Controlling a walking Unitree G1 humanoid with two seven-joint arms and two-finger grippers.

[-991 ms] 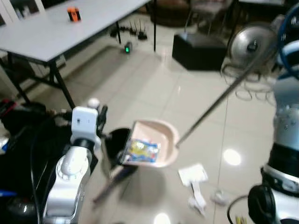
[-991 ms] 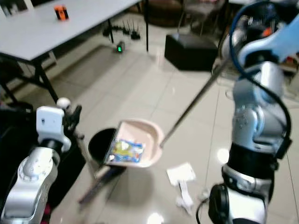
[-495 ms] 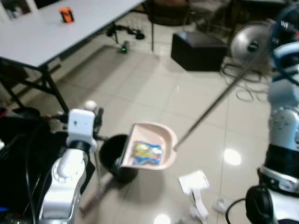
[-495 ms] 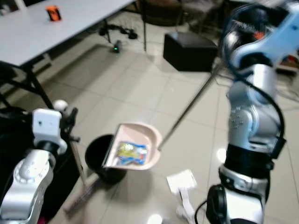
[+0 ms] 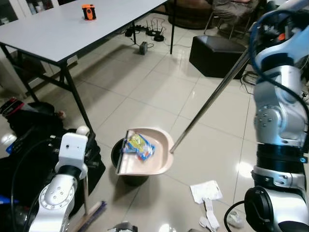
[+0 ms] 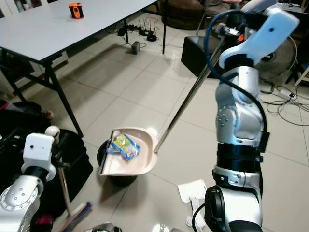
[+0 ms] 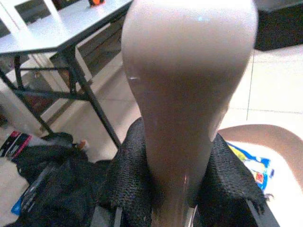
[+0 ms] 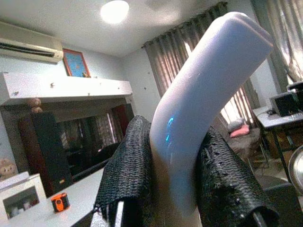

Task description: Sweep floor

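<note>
Dustpan (image 5: 147, 154), pale pink with a long metal handle (image 5: 210, 99), hangs tilted over the black bin (image 5: 126, 170), a colourful wrapper (image 5: 140, 145) lying in it. Open tile floor (image 5: 145, 87) stretches between the bin and the grey table (image 5: 63, 29); paper scraps (image 5: 206, 193) lie near. The right gripper (image 8: 180, 189) is clamped on the handle's grip, the left gripper (image 7: 177, 189) on the broom (image 7: 187, 85) handle.
</note>
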